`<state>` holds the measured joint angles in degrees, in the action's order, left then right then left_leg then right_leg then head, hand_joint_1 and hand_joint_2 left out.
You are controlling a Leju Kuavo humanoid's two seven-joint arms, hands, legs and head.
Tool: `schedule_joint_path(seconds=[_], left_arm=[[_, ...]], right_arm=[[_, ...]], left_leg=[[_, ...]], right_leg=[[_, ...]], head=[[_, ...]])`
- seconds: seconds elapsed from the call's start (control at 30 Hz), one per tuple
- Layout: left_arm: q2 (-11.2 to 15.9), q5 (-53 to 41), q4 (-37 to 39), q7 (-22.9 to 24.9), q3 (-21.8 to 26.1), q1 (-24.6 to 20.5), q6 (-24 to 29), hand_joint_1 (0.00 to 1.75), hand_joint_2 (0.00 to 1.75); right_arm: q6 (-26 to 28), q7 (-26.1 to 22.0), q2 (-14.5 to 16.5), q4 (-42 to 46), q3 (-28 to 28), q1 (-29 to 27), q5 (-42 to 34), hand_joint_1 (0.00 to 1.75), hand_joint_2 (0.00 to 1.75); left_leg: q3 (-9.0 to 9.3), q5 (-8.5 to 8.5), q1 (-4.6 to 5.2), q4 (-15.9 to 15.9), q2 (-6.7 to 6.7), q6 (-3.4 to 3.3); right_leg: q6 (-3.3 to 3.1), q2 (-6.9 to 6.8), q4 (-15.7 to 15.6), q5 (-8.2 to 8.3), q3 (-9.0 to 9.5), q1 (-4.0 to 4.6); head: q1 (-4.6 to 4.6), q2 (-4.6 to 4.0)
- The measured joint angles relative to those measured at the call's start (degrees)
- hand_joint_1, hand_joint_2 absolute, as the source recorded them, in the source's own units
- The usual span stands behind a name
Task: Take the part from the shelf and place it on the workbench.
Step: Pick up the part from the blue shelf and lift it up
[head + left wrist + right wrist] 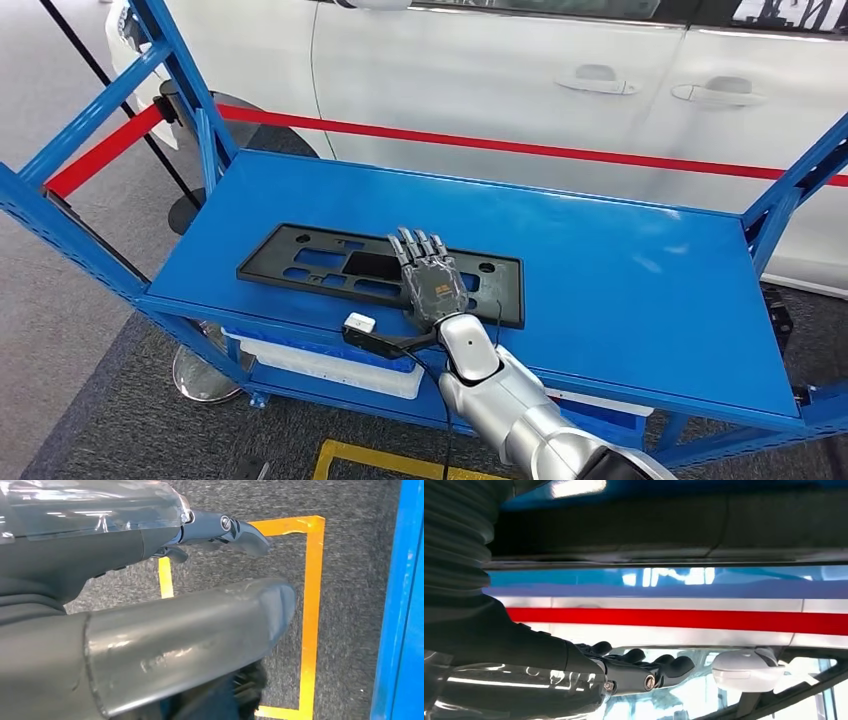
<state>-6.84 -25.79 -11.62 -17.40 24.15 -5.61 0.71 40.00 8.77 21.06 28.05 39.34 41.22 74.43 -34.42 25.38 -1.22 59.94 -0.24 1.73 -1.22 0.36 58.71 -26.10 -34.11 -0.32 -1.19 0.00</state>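
Note:
A flat black plastic part with several cut-outs lies on the blue shelf, left of centre near the front edge. My right hand is stretched palm down over the right half of the part, fingers straight and together, holding nothing. Whether it touches the part I cannot tell. In the right wrist view the right hand reaches forward with its fingers extended. My left hand hangs over the floor, thumb and fingers apart and empty.
A white car stands close behind the shelf, with a red barrier tape in front of it. Blue uprights frame the shelf's corners. A white bin sits on the level below. Yellow floor tape marks the carpet.

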Motion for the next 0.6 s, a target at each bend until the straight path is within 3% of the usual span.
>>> schedule_joint_path(seconds=[0.03,0.1,0.17,0.2,0.27,0.33,0.37,0.4,0.43,0.5,0.53,0.6], left_arm=[[-0.01,-0.20,0.01,0.09,0.00,-0.06,-0.03,0.00,0.00],[-0.03,-0.52,0.01,0.25,0.00,-0.08,-0.07,0.00,0.00],[-0.05,-0.61,0.01,0.33,0.00,-0.06,-0.09,0.00,0.00],[-0.06,-0.61,0.01,0.36,0.00,-0.08,-0.09,0.00,0.00],[-0.05,-0.60,0.01,0.44,0.01,-0.06,-0.07,0.00,0.00],[-0.04,-0.60,0.01,0.54,0.02,0.08,-0.06,0.00,0.00],[-0.05,-0.60,0.01,0.57,0.02,0.18,-0.06,0.00,0.00],[-0.05,-0.62,0.01,0.59,0.02,0.27,-0.06,0.00,0.00],[-0.08,-0.65,0.01,0.59,0.02,0.32,-0.06,0.00,0.00],[-0.14,-0.73,0.01,0.59,0.02,0.34,-0.06,0.00,0.00],[-0.18,-0.75,0.01,0.58,0.02,0.34,-0.06,0.00,0.00],[-0.21,-0.77,0.01,0.57,0.02,0.36,-0.06,0.00,0.00]], right_arm=[[-0.11,0.49,-0.02,-0.75,-0.02,0.44,0.66,1.67,1.75],[-0.43,1.21,-0.07,-2.17,-0.05,1.05,1.76,1.75,1.75],[-0.67,1.51,-0.17,-3.23,-0.15,1.46,2.26,1.75,1.75],[-0.70,1.55,-0.26,-3.62,-0.26,1.65,2.32,1.75,1.75],[-0.66,1.51,-0.55,-4.35,-0.57,1.74,2.36,1.75,1.75],[-0.58,1.42,-0.91,-5.02,-0.85,1.58,2.45,1.75,1.75],[-0.53,1.34,-1.07,-5.27,-0.92,1.57,2.56,1.75,1.75],[-0.45,1.25,-1.18,-5.43,-0.96,1.63,2.67,1.75,1.75],[-0.37,1.16,-1.25,-5.51,-0.99,1.73,2.78,1.75,1.75],[-0.20,0.95,-1.29,-5.55,-1.15,1.99,2.94,1.75,1.75],[-0.10,0.86,-1.30,-5.55,-1.27,2.06,3.00,1.75,1.75],[0.08,0.69,-1.33,-5.56,-1.48,2.16,3.10,1.75,1.75]], left_leg=[[0.41,0.04,0.15,-0.99,-0.06,-0.34],[0.36,-0.04,0.29,-1.12,-0.16,-1.18],[0.42,-0.33,0.12,-1.47,-0.09,-1.97],[0.44,-0.47,0.01,-1.66,-0.03,-2.35],[0.37,-0.53,0.03,-1.73,0.07,-2.78],[0.36,-0.51,0.08,-1.70,0.04,-2.87],[0.41,-0.49,0.10,-1.69,0.00,-2.87],[0.49,-0.47,0.11,-1.69,-0.05,-2.83],[0.60,-0.42,0.12,-1.68,-0.10,-2.76],[0.69,-0.26,0.35,-1.58,-0.20,-2.40],[0.70,-0.20,0.45,-1.56,-0.24,-2.12],[0.83,-0.18,0.48,-1.74,-0.26,-1.43]], right_leg=[[0.29,0.02,0.08,-0.03,-0.12,0.08],[0.88,0.02,-0.05,0.06,-0.17,0.13],[1.48,-0.03,1.05,-0.84,-0.64,0.00],[1.74,-0.04,3.13,-2.15,-1.62,-0.05],[2.08,-0.08,10.39,-5.72,-5.14,-0.11],[2.18,-0.08,16.07,-7.26,-8.07,-0.12],[2.11,-0.08,15.96,-6.43,-8.15,-0.11],[1.92,-0.08,13.55,-4.66,-7.06,-0.08],[1.60,-0.08,9.56,-2.51,-5.14,-0.02],[0.97,-0.11,2.22,0.17,-1.61,0.27],[0.74,-0.12,0.40,0.54,-0.75,0.42],[0.38,-0.11,-0.25,0.51,-0.50,0.56]], head=[[0.00,0.00],[0.07,0.00],[0.16,0.00],[0.24,0.00],[0.41,0.00],[0.45,0.00],[0.46,0.00],[0.49,0.00],[0.53,0.00],[0.57,0.00],[0.56,0.00],[0.54,0.00]])
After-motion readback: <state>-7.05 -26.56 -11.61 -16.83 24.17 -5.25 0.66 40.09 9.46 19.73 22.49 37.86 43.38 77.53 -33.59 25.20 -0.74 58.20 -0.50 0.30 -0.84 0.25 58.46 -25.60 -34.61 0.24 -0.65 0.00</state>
